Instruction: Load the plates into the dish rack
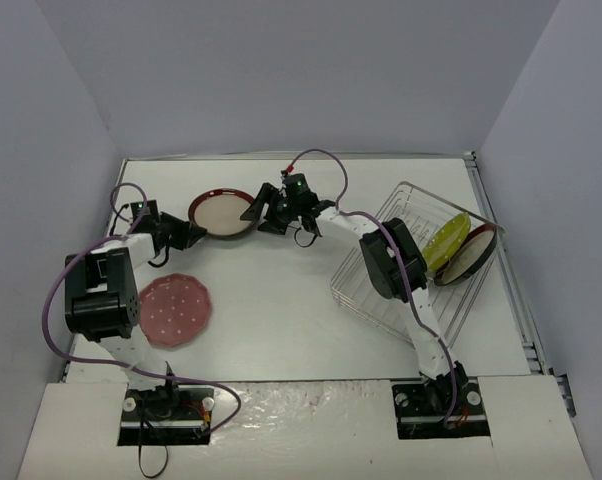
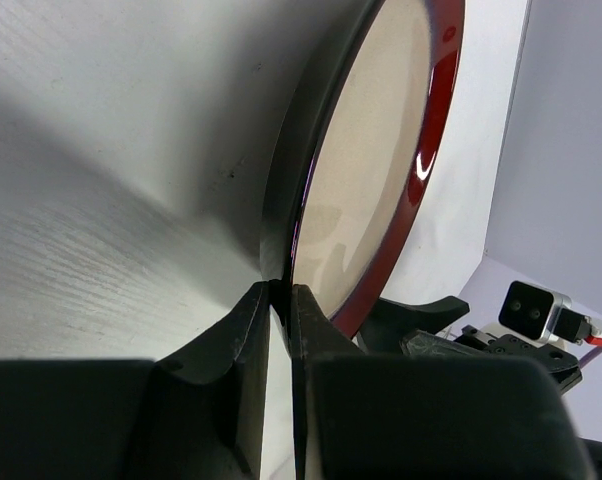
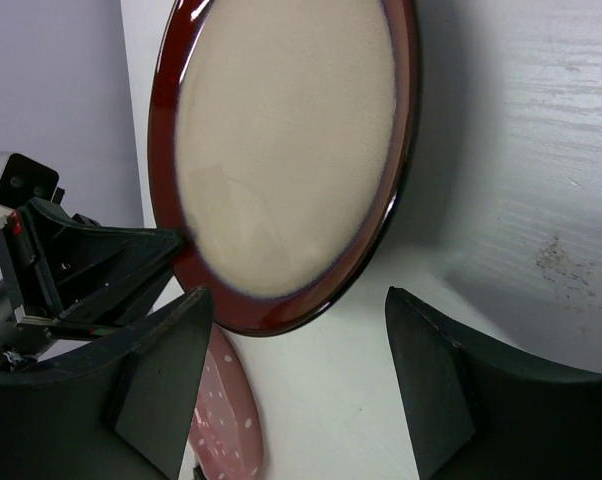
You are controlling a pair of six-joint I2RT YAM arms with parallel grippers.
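You are looking at one red plate (image 1: 221,213), dark-red rim and beige centre, sitting at the far left part of the table. Its left rim is being pinched by the left gripper (image 1: 186,234). From the wrist views it seems to be tilting up off the surface, though that is hard to confirm. The pink plate (image 1: 175,310), scalloped with white dots, is lying flat near the left edge, well apart from the red one. The rack (image 1: 413,205), silver wire, is sitting at the right, turned at an angle. Inside it, toward its right side, the green plate (image 1: 447,244) is standing on edge, and the second red plate (image 1: 468,256) is leaning just beside it, further right.
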